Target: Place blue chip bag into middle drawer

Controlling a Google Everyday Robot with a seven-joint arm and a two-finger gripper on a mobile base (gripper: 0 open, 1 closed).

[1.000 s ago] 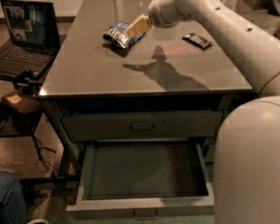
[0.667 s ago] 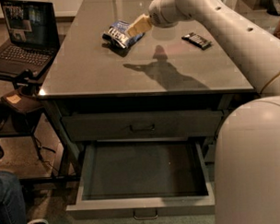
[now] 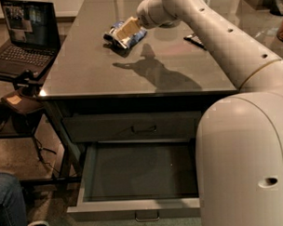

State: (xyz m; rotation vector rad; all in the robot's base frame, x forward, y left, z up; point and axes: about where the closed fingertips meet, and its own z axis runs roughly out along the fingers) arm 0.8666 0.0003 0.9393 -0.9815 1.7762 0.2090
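The blue chip bag lies crumpled on the grey tabletop, toward its back middle. My gripper reaches in from the right and hovers above the bag, covering its middle. The bag's dark left end shows beside it. The middle drawer is pulled out wide below the table's front, with a flat dark floor and nothing in it. Its small metal handle shows at the bottom edge.
A slim black candy bar wrapper lies on the table to the right, partly behind my arm. A closed drawer sits above the open one. An open laptop stands on a side stand at left. A person's leg is at the lower left.
My gripper has moved left and down, from just right of the bag to above it. The bag and the drawer have not moved.
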